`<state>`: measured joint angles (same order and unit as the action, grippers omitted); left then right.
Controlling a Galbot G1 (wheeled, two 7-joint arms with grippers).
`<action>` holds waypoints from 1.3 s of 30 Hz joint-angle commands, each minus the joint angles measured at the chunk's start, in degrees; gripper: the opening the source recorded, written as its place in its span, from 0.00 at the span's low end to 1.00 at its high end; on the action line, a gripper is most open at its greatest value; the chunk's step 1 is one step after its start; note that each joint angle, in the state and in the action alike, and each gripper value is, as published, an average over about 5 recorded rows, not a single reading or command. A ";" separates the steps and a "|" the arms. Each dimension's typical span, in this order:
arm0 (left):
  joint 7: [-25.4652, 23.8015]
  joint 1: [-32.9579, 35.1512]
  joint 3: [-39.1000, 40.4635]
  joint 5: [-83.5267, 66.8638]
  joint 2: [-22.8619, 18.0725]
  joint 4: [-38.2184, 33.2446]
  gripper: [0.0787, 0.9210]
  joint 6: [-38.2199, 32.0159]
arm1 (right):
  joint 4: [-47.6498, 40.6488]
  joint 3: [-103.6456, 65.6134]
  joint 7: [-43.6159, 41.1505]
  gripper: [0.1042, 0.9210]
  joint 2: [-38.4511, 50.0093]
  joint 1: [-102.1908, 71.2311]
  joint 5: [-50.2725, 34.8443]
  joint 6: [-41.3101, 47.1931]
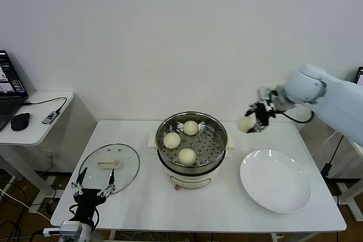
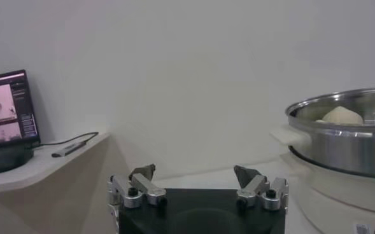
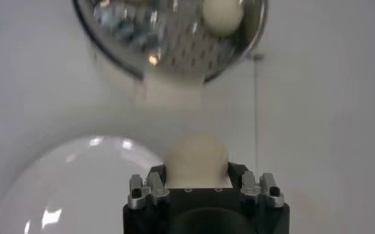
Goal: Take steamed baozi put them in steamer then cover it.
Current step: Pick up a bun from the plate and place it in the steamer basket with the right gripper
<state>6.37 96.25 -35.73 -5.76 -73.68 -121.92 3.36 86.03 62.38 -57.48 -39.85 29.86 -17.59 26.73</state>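
Observation:
Three cream-white steamed baozi [image 1: 186,155] lie on the perforated tray of the steel steamer [image 1: 222,152] at the table's middle. A further baozi [image 1: 245,123] hangs in the air to the right of the steamer, above the table, with my right gripper [image 1: 253,122] shut on it; in the right wrist view this baozi [image 3: 197,159] fills the gap between the jaws. The glass cover [image 1: 126,171] with its cream handle lies flat on the table at the left. My left gripper [image 1: 92,189] waits open at the front left, just before the cover.
A flat white plate [image 1: 275,180] lies bare at the right of the table. A side desk [image 1: 42,128] at the far left carries a laptop, a mouse and a cable. The steamer rim [image 2: 340,124] stands well off to the left gripper's right side.

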 commanded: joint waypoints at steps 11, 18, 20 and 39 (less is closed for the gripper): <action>-0.22 -0.01 -0.11 -0.05 -0.66 -0.13 0.88 -0.04 | -5.66 7.69 13.14 0.61 -17.25 -3.87 -7.75 12.58; -0.21 0.01 -0.32 -0.23 -0.57 0.02 0.88 -0.11 | -8.10 5.74 14.33 0.61 -18.07 -8.70 -4.82 12.77; -0.20 -0.02 -0.37 -0.29 -0.51 0.11 0.88 -0.12 | -8.14 5.45 14.48 0.61 -17.87 -9.41 -4.25 12.82; -0.10 -0.19 -0.17 -0.15 -0.83 0.19 0.88 -0.12 | -7.01 3.18 15.47 0.62 -16.29 -10.59 -4.70 12.57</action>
<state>6.25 96.07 -35.95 -5.96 -74.48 -121.74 3.26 78.82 65.98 -42.59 -55.93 20.08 -22.19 38.86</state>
